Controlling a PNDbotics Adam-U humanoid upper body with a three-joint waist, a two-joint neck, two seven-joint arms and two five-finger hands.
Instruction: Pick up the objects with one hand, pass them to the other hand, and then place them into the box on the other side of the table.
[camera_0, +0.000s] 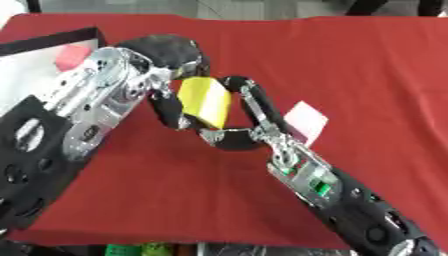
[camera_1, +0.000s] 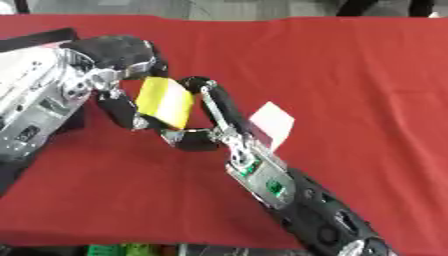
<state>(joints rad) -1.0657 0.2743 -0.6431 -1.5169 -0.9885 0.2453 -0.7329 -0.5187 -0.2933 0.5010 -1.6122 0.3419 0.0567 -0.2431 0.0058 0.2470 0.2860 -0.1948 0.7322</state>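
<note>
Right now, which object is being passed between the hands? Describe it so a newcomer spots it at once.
On the red tablecloth, find where the left hand and right hand meet, left of centre. Between their fingers sits the yellow block. It is the only yellow thing; the white block lies beside the right hand, and the pink cube sits in the box.

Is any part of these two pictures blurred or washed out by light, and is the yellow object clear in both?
Left eye view: the yellow block between the left hand and right hand is clear in shape but soft-edged; the white box interior looks washed out. Right eye view: similar softness; the white block shows no surface detail.
</note>
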